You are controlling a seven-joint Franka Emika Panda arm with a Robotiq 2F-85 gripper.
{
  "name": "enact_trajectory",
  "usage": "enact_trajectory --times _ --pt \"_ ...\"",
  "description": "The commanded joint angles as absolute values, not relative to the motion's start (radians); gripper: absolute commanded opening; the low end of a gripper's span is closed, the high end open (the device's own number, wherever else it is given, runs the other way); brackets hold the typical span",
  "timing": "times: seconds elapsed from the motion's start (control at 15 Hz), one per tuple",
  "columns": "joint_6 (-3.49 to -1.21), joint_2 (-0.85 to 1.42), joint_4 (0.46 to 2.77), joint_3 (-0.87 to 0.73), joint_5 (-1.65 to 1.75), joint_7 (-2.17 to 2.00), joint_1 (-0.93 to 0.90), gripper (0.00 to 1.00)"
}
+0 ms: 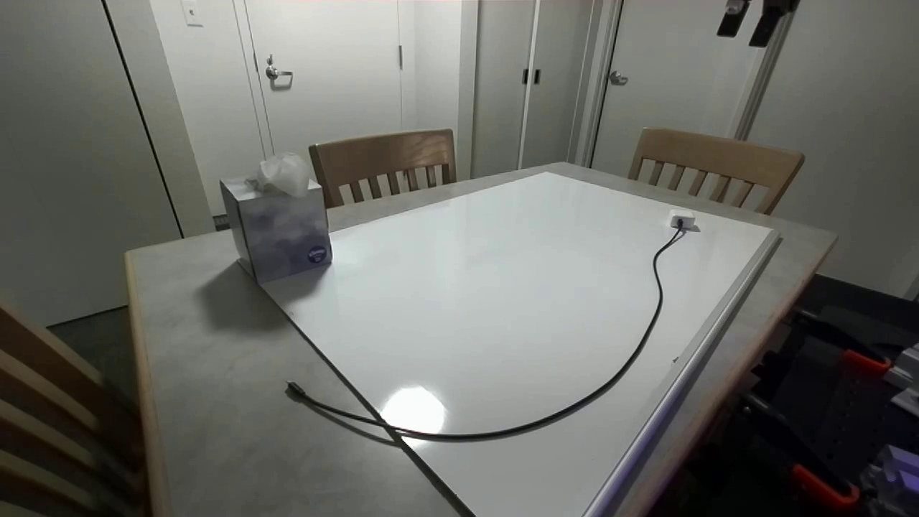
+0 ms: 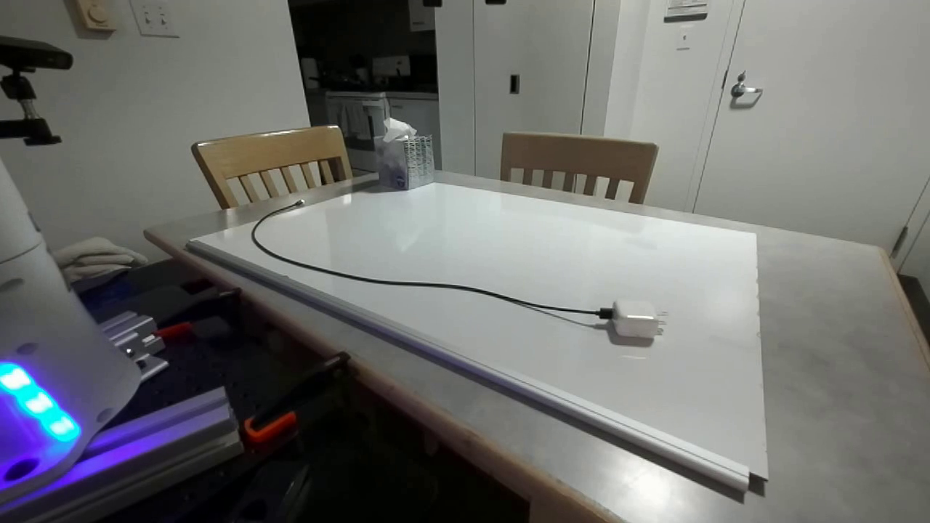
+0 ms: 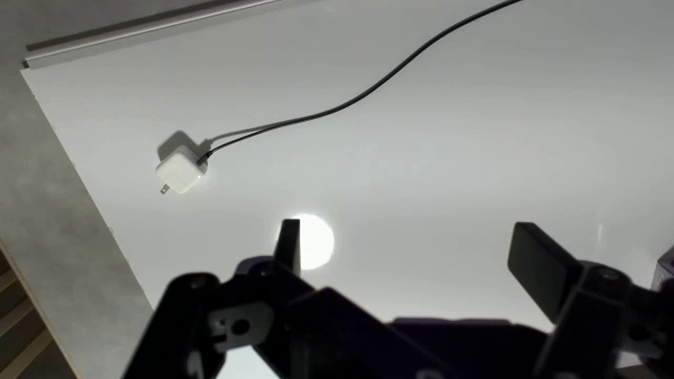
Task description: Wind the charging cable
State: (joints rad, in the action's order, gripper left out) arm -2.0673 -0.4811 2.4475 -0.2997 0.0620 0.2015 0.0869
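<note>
Eyeing the board (image 3: 447, 173) and its rail (image 3: 152, 30), I find the cable (image 3: 363, 95) stretched mostly lengthwise on it, railward of my gripper (image 3: 408, 231), which hangs above the board, jaws spread, empty. Its opening runs nearer along the cable than across; I'd turn it before pinching. The plug (image 1: 294, 388) reaches past the board's edge.

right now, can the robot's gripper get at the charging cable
Likely yes: the gripper hangs open above the white board, and nothing visible lies over the charging cable.

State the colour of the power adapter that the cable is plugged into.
The power adapter is white, seen best in an exterior view.
</note>
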Motion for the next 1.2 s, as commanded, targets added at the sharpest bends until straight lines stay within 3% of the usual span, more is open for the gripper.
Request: enact_trajectory --times 0.0,0.73,1.13 --pt "-2.138 -0.386 2.425 -0.318 0.012 0.269 0.106 1.00" --pt "-2.179 -0.335 2.440 -0.329 -0.012 0.287 0.133 1.00" --pt "-2.277 -0.230 2.432 -0.416 -0.130 0.474 0.122 1.00"
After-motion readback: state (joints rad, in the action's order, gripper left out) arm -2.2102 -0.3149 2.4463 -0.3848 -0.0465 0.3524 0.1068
